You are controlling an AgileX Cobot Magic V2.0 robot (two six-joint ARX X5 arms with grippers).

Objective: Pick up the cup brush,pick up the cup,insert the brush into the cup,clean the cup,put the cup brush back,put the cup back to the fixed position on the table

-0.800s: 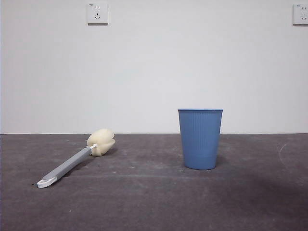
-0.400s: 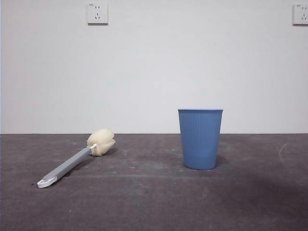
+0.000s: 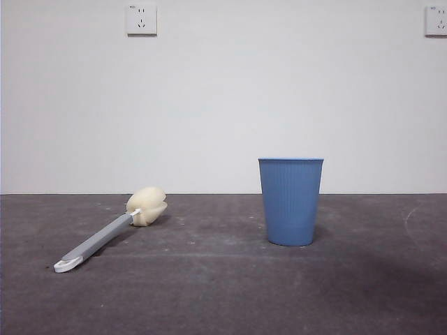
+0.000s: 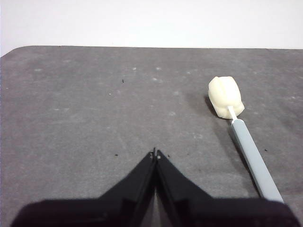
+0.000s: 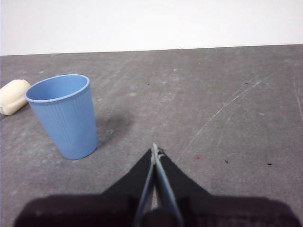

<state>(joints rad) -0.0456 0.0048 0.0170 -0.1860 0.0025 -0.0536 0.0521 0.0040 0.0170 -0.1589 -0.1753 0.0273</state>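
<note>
The cup brush [image 3: 112, 231] lies flat on the table [image 3: 223, 293] at the left, cream sponge head toward the wall, white looped end toward the front. It also shows in the left wrist view [image 4: 239, 132]. The blue cup [image 3: 290, 201] stands upright, right of centre; it also shows in the right wrist view [image 5: 64, 116], empty. My left gripper [image 4: 155, 153] is shut and empty, above the table, apart from the brush. My right gripper [image 5: 155, 149] is shut and empty, apart from the cup. Neither arm shows in the front view.
A white wall stands behind the table with two sockets, one at the upper left [image 3: 141, 19] and one at the upper right [image 3: 436, 21]. The sponge head [image 5: 13, 96] shows beside the cup in the right wrist view. Pale scuffs mark the table at the right.
</note>
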